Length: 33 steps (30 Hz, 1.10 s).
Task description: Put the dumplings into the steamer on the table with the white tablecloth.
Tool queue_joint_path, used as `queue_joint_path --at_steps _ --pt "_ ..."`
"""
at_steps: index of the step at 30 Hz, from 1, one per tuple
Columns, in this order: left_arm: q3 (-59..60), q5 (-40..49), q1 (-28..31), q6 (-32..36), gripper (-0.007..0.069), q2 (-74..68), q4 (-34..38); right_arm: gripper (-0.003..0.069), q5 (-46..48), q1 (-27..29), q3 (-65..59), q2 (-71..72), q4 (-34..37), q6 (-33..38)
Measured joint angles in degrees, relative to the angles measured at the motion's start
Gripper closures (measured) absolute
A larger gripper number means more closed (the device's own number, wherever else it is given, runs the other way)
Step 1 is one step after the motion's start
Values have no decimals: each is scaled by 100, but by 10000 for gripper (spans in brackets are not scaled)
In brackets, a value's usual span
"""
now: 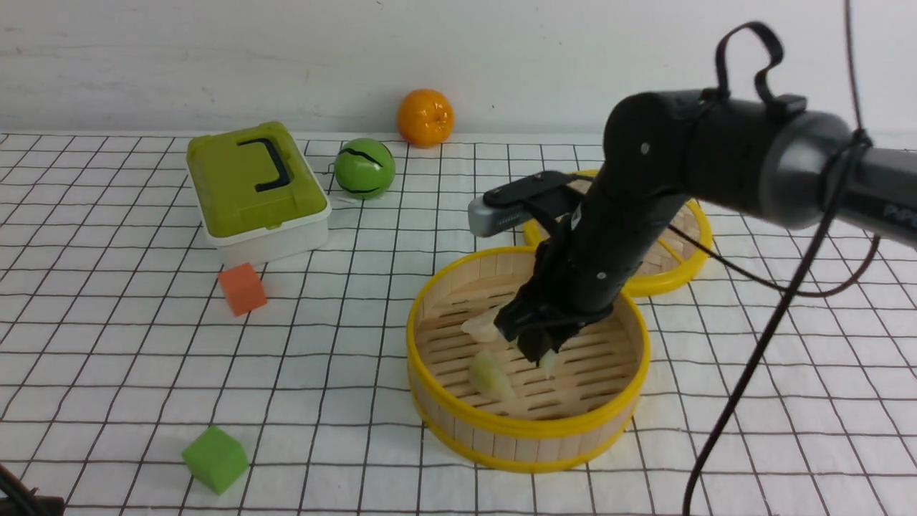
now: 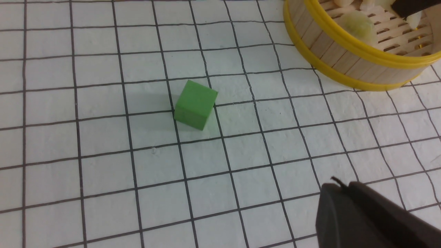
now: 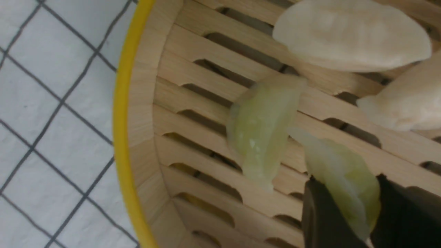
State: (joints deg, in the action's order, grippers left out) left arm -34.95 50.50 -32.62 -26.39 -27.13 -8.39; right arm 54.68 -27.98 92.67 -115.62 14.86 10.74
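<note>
The steamer [image 1: 530,430] stands on the white tablecloth [image 1: 107,344] covering the table, right of centre. My right gripper [image 1: 541,355] reaches down into it, shut on a pale green dumpling [image 3: 330,158] just above the slatted floor. Another green dumpling [image 3: 258,137] lies on the slats beside it, and two creamy white dumplings [image 3: 351,34] [image 3: 406,103] lie further in. The front view shows the lying green dumpling [image 1: 491,376] and a white one [image 1: 481,328]. My left gripper [image 2: 339,184] hovers shut and empty over bare cloth, away from the steamer [image 2: 344,58].
The woven lid [image 1: 688,272] lies behind the steamer, partly hidden by my right arm. A green box [image 1: 254,190], a green ball [image 1: 364,168] and an orange [image 1: 425,117] sit at the back. An orange cube [image 1: 242,288] and a green cube [image 1: 215,459] [image 2: 195,109] lie on the left.
</note>
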Motion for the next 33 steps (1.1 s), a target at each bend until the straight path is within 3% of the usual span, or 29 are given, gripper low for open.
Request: queue_joint_path --at_steps 4,13,18,22,24,28,30,33 --pt "0 0 0 0 601 0 0 447 -14 0 0 -279 -121 -183" --pt "0 0 0 0 592 0 0 266 320 0 0 -153 -353 -429" --pt "0 0 0 0 587 0 0 267 626 0 -51 621 -161 -192" --pt "0 0 0 0 587 0 0 353 415 -1 -477 1842 51 -17" --pt "0 0 0 0 586 0 0 469 -13 -53 -1031 2690 133 78" --pt "0 0 0 0 584 0 0 631 -556 -227 -1991 3626 218 173" --pt "0 0 0 0 580 0 0 675 -854 -325 -2378 3986 322 179" --pt "0 0 0 0 575 0 0 681 -1091 -451 -2815 4441 448 183"
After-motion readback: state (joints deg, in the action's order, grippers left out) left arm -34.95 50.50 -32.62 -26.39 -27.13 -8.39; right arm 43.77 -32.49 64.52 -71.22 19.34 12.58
